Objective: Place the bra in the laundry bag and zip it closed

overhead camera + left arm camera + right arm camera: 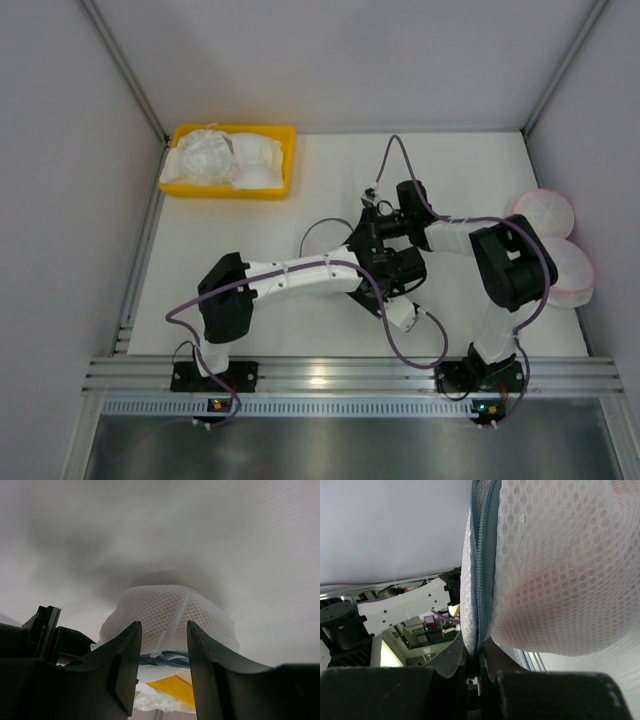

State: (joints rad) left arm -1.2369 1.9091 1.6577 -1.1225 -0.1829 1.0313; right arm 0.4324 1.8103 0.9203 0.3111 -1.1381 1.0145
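Observation:
The laundry bag [485, 555], white mesh with a grey zipper rim, is held up off the table on edge. My right gripper [479, 652] is shut on its zipper rim at the bottom. Pale pink of the bra [555, 595] shows through the mesh, inside the bag. In the left wrist view the bag [165, 615] bulges just beyond my left gripper [164, 626], whose jaws stand apart with the grey zipper tape [167, 657] showing in the gap. From above, both grippers meet at the table's middle and cover most of the bag [318, 238].
A yellow bin [284, 135] holding white lumpy garments [222, 157] sits at the back left. Two pink-rimmed mesh pouches [548, 212] lie at the right edge. Grey walls close in the white table [470, 170] on three sides.

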